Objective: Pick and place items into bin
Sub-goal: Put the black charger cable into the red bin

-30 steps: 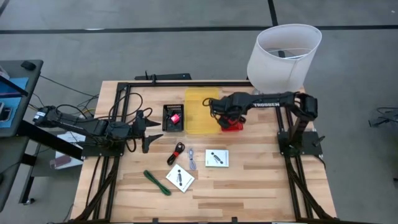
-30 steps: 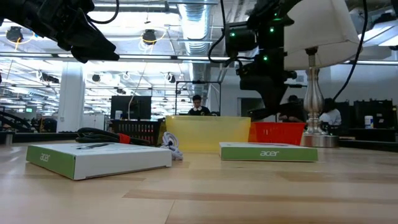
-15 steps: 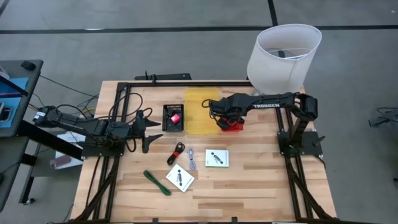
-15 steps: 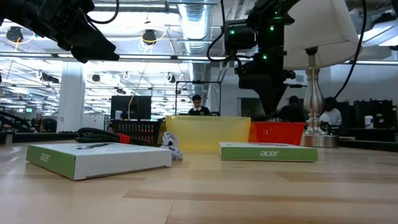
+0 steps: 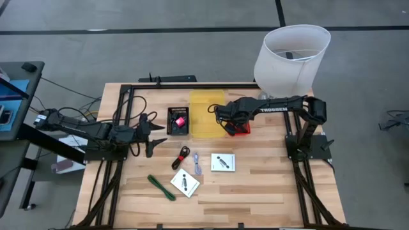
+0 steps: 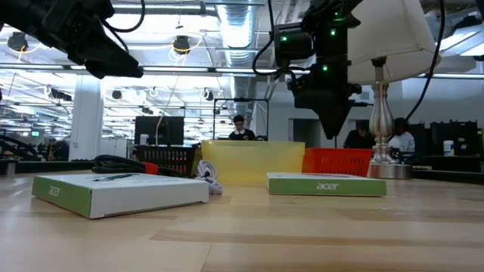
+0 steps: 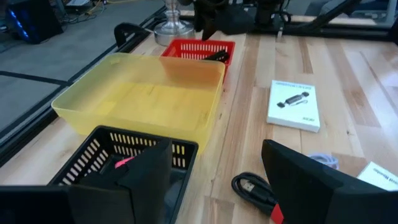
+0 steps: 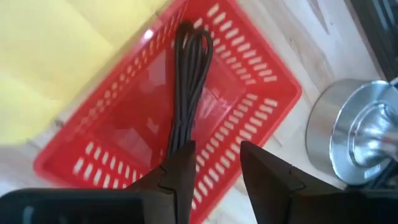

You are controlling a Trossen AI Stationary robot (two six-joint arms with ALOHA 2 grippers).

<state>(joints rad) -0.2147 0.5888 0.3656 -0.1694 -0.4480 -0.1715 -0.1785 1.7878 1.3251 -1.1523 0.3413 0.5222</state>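
The right gripper [image 8: 214, 171] hovers over the red basket [image 8: 261, 118] — fingers parted, holding nothing, the black cord [image 8: 186, 81] lying inside. Yellow bin [image 5: 206, 113] adjoins; the left gripper [image 5: 152, 133] waits open, empty.

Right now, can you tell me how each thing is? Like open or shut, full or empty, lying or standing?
Right gripper: open, above the red basket.
Black cord: bundled, lying in the basket, not gripped.
Red basket: holds only the cord.
Yellow bin: looks empty.
Black basket: holds a pink-red item.
Left gripper: open, holding nothing.
Two white boxes: closed, lying flat.
Lamp: standing upright.
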